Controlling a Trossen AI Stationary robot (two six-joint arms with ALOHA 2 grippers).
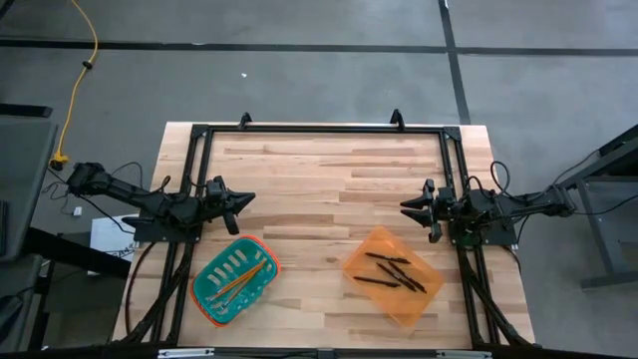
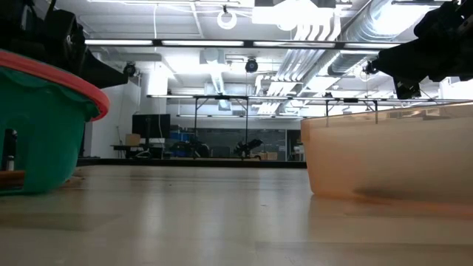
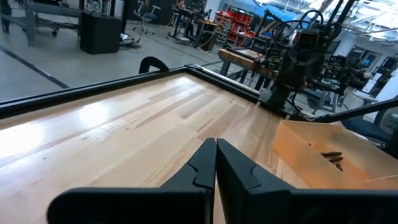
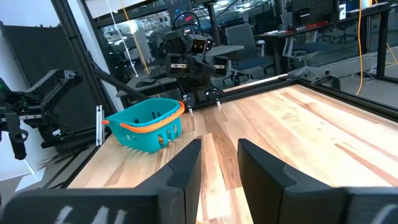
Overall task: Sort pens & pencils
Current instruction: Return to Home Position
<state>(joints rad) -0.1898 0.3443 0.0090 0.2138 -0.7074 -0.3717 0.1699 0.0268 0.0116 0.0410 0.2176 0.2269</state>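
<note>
Several black pens [image 1: 391, 271] lie flat in the orange translucent tray [image 1: 362, 257] at the table's near right; in the left wrist view the pens [image 3: 331, 156] show inside the tray [image 3: 298, 144]. The orange-yellow pencils [image 1: 242, 280] lie slanted in the teal basket [image 1: 211, 292] with an orange rim at the near left. My left gripper [image 1: 249, 199] hovers shut above the table's left side, beyond the basket. My right gripper [image 1: 405, 207] hovers open at the right side, beyond the tray. Neither holds anything.
A black metal frame [image 1: 319, 128] runs along the table's far, left and right edges. The wooden tabletop [image 1: 319, 194] lies bare between the two grippers. In the low view the basket [image 2: 37, 125] and tray [image 2: 392, 151] stand near the camera.
</note>
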